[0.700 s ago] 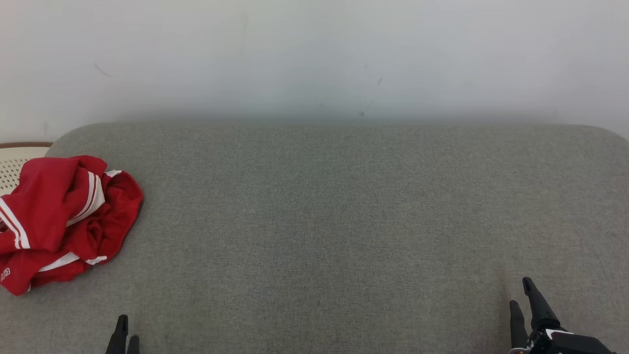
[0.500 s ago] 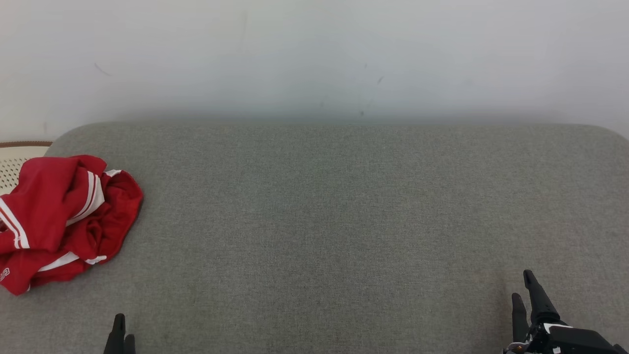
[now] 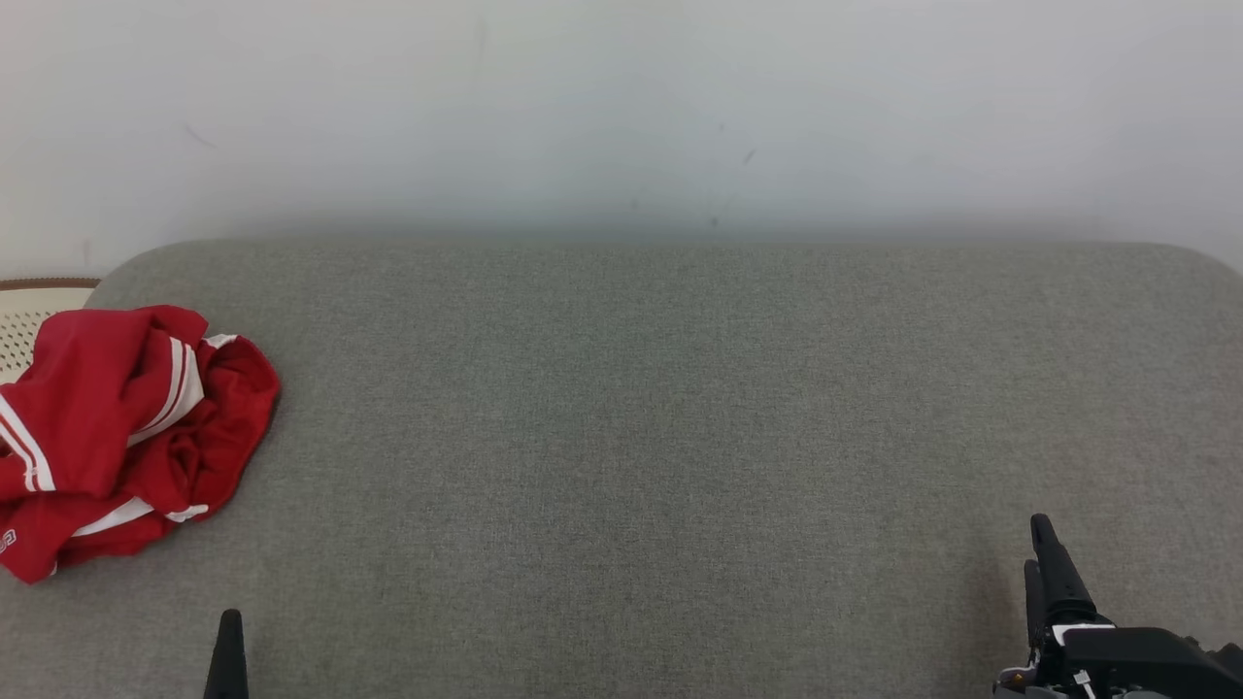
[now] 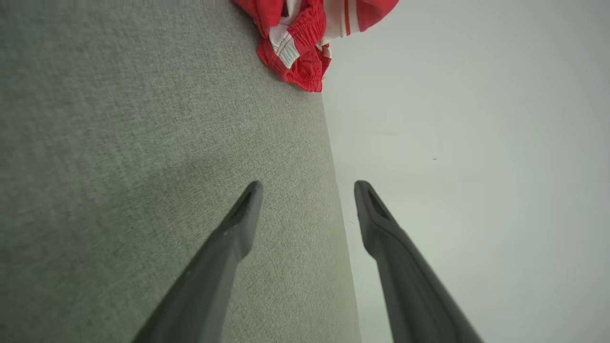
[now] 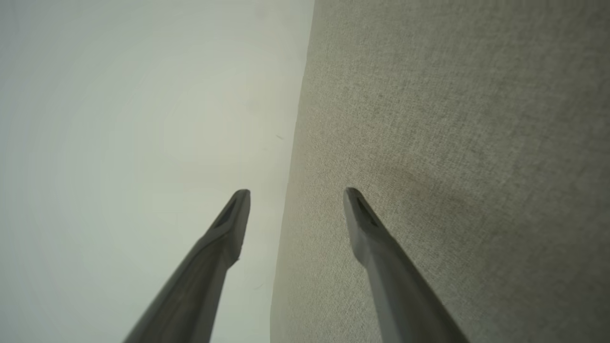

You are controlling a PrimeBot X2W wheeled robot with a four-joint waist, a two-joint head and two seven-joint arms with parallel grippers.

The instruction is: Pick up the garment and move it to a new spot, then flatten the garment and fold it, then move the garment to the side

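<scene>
The garment point(image 3: 117, 437) is a crumpled red piece with white stripes, lying at the far left of the grey fabric surface point(image 3: 641, 417); the left wrist view catches its edge, the garment point(image 4: 305, 38), at the top. My left gripper point(image 3: 230, 646) pokes up from the bottom edge, well below and right of the garment. Its fingers stand apart with nothing between them, left gripper point(image 4: 307, 186) open. My right gripper point(image 3: 1039, 549) sits at the lower right, far from the garment, also open and empty, right gripper point(image 5: 296, 193).
A pale wall point(image 3: 621, 107) rises behind the grey surface. A perforated cream basket point(image 3: 29, 316) with a brown rim shows behind the garment at the left edge. The surface's rounded back corners lie at the left and right.
The right gripper has crept upward in the head view, and the left gripper has turned slightly near the bottom edge. The garment has not moved.
</scene>
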